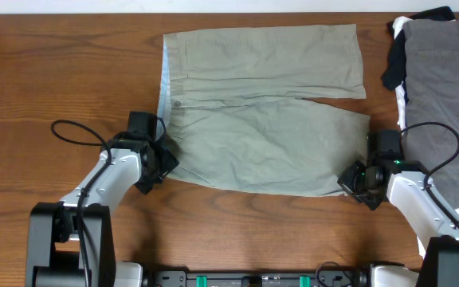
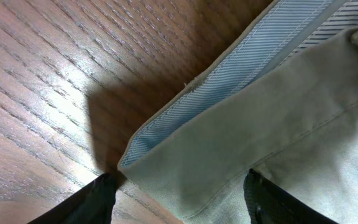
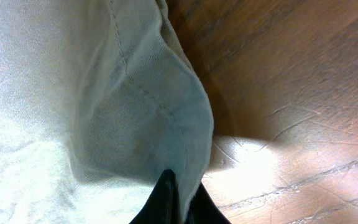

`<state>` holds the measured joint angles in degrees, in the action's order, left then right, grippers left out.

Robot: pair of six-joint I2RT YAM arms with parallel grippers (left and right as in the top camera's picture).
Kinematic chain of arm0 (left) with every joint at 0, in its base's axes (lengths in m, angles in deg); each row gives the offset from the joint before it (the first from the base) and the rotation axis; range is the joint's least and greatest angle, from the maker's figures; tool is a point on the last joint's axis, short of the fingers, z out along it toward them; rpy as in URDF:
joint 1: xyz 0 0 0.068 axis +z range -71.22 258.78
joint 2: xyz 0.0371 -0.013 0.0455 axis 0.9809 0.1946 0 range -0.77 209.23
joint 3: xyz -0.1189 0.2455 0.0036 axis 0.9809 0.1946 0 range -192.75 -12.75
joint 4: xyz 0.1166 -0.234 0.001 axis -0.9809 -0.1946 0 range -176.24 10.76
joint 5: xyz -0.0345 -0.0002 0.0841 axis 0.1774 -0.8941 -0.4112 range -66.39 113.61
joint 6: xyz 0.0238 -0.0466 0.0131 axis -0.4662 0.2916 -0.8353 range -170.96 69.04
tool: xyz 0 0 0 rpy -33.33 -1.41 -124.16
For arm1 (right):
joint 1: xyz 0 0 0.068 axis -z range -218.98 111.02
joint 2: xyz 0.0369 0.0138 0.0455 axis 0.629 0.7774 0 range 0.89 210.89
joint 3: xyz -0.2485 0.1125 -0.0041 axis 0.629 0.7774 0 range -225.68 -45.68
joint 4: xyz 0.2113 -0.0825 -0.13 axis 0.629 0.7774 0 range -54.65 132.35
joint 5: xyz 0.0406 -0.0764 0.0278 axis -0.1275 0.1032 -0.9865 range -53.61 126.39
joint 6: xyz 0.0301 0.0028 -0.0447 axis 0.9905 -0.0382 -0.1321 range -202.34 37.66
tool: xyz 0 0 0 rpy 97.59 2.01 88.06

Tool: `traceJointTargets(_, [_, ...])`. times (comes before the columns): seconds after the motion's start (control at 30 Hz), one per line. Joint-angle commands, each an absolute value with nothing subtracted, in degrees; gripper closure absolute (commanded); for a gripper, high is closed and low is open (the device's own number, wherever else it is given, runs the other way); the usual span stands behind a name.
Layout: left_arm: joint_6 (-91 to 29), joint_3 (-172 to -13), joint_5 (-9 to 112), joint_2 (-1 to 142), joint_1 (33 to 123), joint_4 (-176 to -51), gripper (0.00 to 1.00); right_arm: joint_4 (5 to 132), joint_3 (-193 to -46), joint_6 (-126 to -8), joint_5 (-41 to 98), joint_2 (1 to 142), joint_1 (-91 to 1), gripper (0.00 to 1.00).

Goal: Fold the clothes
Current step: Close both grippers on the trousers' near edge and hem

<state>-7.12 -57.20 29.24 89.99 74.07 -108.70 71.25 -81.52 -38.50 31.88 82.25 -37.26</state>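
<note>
The khaki-olive shorts [image 1: 261, 104] lie spread flat, waistband to the left and both legs pointing right. My left gripper [image 1: 164, 162] is at the near waistband corner. In the left wrist view it [image 2: 182, 199] is open, its fingers [image 2: 92, 202] standing wide on either side of that corner, where the pale blue lining [image 2: 229, 74] shows. My right gripper [image 1: 355, 177] is at the near leg's hem corner. The right wrist view shows it [image 3: 180, 199] shut on the hem edge of the shorts [image 3: 73, 93], which is lifted slightly off the wood.
A pile of other garments sits at the far right edge: grey cloth [image 1: 445, 96] on top, with black [image 1: 395, 68] and white under it. Bare brown wood [image 1: 70, 72] lies to the left of the shorts and along the front.
</note>
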Motion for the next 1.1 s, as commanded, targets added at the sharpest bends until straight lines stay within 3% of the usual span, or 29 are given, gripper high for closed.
traceJointTargets(0.0, [-6.23,-56.67,29.0,90.32,74.2,-108.5,0.33,71.1,-82.44,-39.38,31.9,82.64,-36.28,0.95])
traceJointTargets(0.1, [-6.29,-56.67,29.0,90.32,74.2,-109.88,0.47,71.12,-82.44,-39.6,31.9,82.64,-36.32,0.95])
traceJointTargets(0.4, [-7.87,-56.67,28.95,90.32,74.2,-113.26,0.47,71.1,-82.44,-39.6,31.9,82.64,-36.39,0.95])
traceJointTargets(0.5, [-9.4,-56.74,28.95,90.27,74.2,-113.11,0.4,71.1,-82.44,-39.6,31.88,82.64,-36.39,0.94])
traceJointTargets(0.73, [-13.96,-58.66,28.98,87.12,74.77,-113.2,0.38,71.1,-82.44,-39.73,31.88,82.64,-36.39,0.94])
traceJointTargets(0.93, [-13.81,-58.73,29.02,82.14,75.23,-113.72,0.27,71.08,-82.44,-40.23,31.86,82.64,-36.39,0.94])
traceJointTargets(1.07, [-13.66,-58.33,29.17,82.88,75.23,-113.88,0.26,71.08,-82.44,-40.23,31.86,82.64,-36.39,0.94])
